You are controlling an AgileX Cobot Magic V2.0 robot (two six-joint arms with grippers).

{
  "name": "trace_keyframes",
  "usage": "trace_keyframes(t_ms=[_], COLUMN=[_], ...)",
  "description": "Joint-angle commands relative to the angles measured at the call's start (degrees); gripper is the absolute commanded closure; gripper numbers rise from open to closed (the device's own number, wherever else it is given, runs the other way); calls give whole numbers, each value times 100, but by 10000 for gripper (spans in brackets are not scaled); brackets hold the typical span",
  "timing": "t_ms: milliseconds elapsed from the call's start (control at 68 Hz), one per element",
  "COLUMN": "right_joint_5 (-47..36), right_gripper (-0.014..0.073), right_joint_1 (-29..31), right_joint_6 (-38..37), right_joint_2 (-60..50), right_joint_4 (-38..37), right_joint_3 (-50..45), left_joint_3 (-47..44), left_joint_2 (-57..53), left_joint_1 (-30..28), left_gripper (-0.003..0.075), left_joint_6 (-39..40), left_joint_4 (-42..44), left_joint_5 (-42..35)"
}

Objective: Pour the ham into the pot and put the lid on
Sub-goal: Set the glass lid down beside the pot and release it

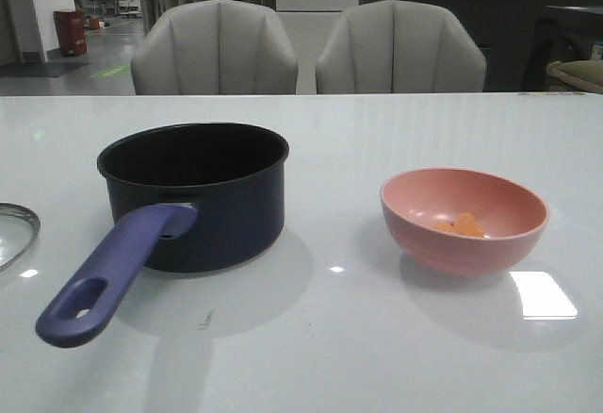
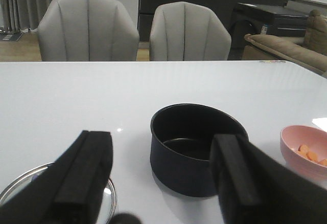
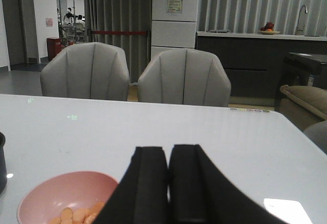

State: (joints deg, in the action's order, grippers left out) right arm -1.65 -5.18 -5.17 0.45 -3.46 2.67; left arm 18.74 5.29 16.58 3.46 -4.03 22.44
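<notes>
The fingers (image 2: 84,175) of the left gripper (image 2: 163,178) are seen spread wide in the left wrist view, with nothing held between them. The fingers (image 3: 149,183) of the right gripper (image 3: 168,183) are pressed together, only a thin slit showing, and nothing is held there either. Neither arm is seen in the front view.

Ahead of the left gripper the pot (image 1: 198,191) is found standing upright with nothing seen inside, its handle (image 1: 108,276) pointed toward the robot. The lid (image 2: 110,196) lies flat on the table (image 1: 377,338) to the robot's left of the pot, and only its rim is caught at the edge of the front view. The ham (image 1: 462,226) sits in the pink bowl (image 1: 464,220), on the robot's right, well apart from the pot. Nothing has yet been poured.

Several risks can be judged from here. The bowl is smooth and rounded, so a grasp on its rim could slip, or the bowl could be shoved across the glossy table by shut fingers (they would have to be opened first). The chunks are small, and some could be spilled past the pot if the tilt is made too early. The projecting handle could be knocked by an arm passing low, turning the pot.

Two grey chairs (image 1: 215,47) stand beyond the table and are in nobody's way.
</notes>
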Motion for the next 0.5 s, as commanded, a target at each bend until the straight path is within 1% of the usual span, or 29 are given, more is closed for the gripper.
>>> trace_keyframes(t_ms=[0,103,147,265,397,456,470,485], right_joint_5=[380,1222,1346,1264,1112,1104,1110,1110], right_gripper=[428,428,428,428,425,414,396,396], right_joint_1=[26,26,26,20,20,20,12,12], right_joint_6=[44,44,44,32,32,32,32,32], right_joint_2=[577,1257,1495,1967,2422,2685,2877,2877], right_joint_4=[-62,-62,-62,-2,385,570,611,611], right_joint_3=[870,1538,1664,1711,1733,1804,1868,1868], left_joint_3=[147,147,147,147,147,147,147,147], left_joint_2=[61,61,61,61,61,61,61,61], left_joint_1=[60,60,60,60,60,60,60,60], left_gripper=[265,265,265,265,265,265,265,265], left_joint_6=[5,5,5,5,5,5,5,5], left_joint_4=[-24,-24,-24,-24,-24,-24,-24,-24], left_joint_5=[-528,-551,-551,-551,-551,-551,-551,-551])
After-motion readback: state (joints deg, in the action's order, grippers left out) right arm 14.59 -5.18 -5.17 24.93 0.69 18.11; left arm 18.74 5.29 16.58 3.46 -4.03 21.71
